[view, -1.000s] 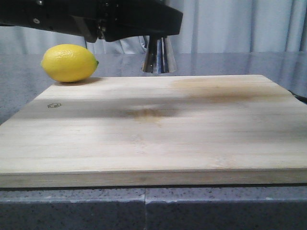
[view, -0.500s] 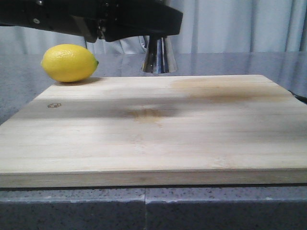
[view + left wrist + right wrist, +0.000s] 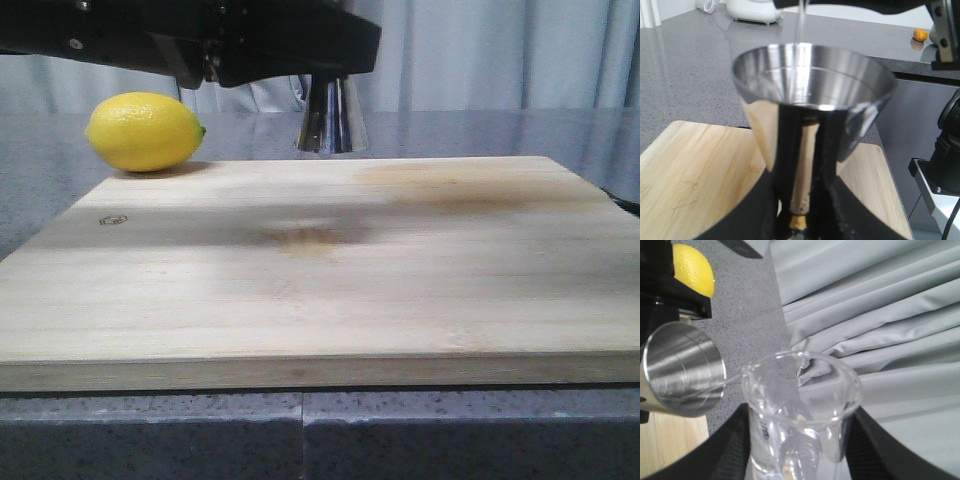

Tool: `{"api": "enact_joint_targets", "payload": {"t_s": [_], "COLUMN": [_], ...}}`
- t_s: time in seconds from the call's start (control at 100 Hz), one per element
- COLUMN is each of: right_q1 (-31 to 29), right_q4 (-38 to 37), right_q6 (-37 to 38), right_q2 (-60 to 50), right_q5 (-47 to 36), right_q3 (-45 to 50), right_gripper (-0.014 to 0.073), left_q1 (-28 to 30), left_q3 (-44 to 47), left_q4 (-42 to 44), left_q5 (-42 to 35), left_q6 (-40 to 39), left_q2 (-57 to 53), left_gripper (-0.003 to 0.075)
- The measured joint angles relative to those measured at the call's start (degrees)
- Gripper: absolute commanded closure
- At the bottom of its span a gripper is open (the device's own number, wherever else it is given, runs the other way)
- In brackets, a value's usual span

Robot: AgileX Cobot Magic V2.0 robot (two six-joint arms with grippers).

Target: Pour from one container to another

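Pour in progress. Left gripper (image 3: pixel 797 220) is clamped on the jigger (image 3: pixel 812 105) low down by the gold waist band, holding it upright with the top cone open upward. A thin clear stream (image 3: pixel 800 22) drops into that cone from above; liquid is visible inside the cup.

Right gripper (image 3: pixel 795 450) has its fingers (image 3: pixel 722 450) closed around the beaker (image 3: pixel 800 410), one dark finger on each side of the glass. Beaker is tilted, pour lip toward the jigger, with a thin thread of liquid running off the lip into the steel cup. In the right wrist view the jigger mouth sits just beside the lip, slightly lower, not touching.

From the front only the jigger's lower cone (image 3: pixel 330 115) shows, hanging off the board (image 3: pixel 320 260) below the dark arm (image 3: pixel 200 40), over the board's far edge. Neither the beaker nor the right gripper shows up in that view.

A lemon (image 3: pixel 145 131) sits at the board's far left corner, well off to the side of the left gripper. The board has a darker patch near its middle. Grey counter (image 3: pixel 500 130) and a curtain (image 3: pixel 880 315) lie behind both grippers.
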Motion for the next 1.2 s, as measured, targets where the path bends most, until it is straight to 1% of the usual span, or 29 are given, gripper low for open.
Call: {"api": "enact_joint_targets", "payload": {"t_s": [1.2], "right_q1": [0.1], "right_q4": [-2.5], "right_q6": [-0.1], "right_q2": [1.0], "right_q5": [-0.5], "right_q3": [0.0], "right_gripper": [0.0399], "left_q1": [0.0], "left_q3": [0.0], "left_q4": [0.4], "left_q5": [0.0], "left_q6": [0.0], "left_q2": [0.0], "left_gripper": [0.0739]}}
